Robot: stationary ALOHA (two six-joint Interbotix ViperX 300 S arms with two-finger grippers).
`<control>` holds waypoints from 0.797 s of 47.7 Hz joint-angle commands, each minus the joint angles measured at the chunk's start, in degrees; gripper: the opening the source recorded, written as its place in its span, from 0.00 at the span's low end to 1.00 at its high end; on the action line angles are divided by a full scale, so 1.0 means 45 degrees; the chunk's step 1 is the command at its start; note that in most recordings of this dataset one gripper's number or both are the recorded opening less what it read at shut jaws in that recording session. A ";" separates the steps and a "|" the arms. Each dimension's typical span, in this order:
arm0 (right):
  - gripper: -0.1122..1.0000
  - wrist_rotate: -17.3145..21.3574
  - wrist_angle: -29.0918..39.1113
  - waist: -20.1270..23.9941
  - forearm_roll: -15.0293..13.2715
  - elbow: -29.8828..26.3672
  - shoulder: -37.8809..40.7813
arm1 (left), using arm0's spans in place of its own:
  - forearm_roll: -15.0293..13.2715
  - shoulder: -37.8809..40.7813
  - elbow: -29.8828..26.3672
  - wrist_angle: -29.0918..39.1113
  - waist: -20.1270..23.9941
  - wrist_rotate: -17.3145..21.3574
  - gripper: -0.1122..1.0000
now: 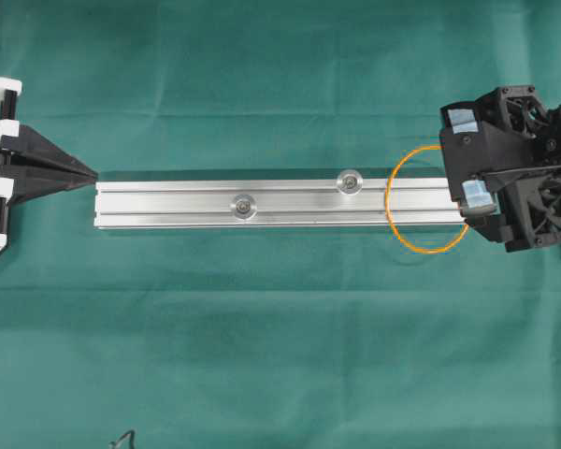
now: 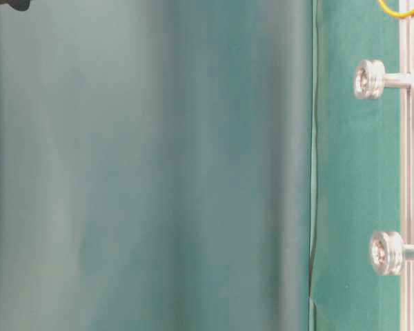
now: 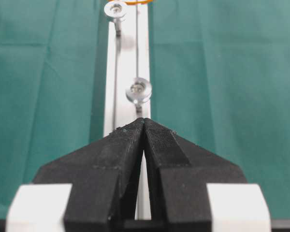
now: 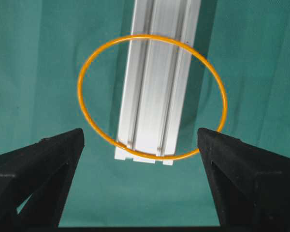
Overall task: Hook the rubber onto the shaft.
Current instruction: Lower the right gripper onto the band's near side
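Black fingers of the left gripper (image 3: 144, 126) fill the wrist view's foreground, pressed together, tips just short of the aluminium rail (image 1: 262, 204)'s left end, hiding the rail's nearest stretch; beyond them two shafts (image 1: 245, 205) stand along the rail, open green cloth (image 1: 262, 355) on both sides; farther right, the rubber (image 1: 428, 199) lies looped over the rail's right end, partly hidden overhead by the right gripper (image 4: 141, 140), fingers wide apart flanking it, holding nothing

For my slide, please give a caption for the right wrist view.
Open right gripper above an orange band lying across the rail end.
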 commanded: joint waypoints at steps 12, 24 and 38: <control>0.98 0.0039 -0.0098 0.0000 0.0098 -0.0332 0.0000 | 0.0039 0.0098 -0.0371 -0.0098 -0.0020 0.0020 0.10; 0.98 0.0039 -0.0410 0.0215 0.0547 -0.0156 0.0273 | 0.0039 0.0098 -0.0371 -0.0098 -0.0020 0.0020 0.10; 0.98 0.0039 -0.1699 0.0586 0.1426 0.0488 0.1055 | 0.0039 0.0098 -0.0371 -0.0098 -0.0039 0.0000 0.10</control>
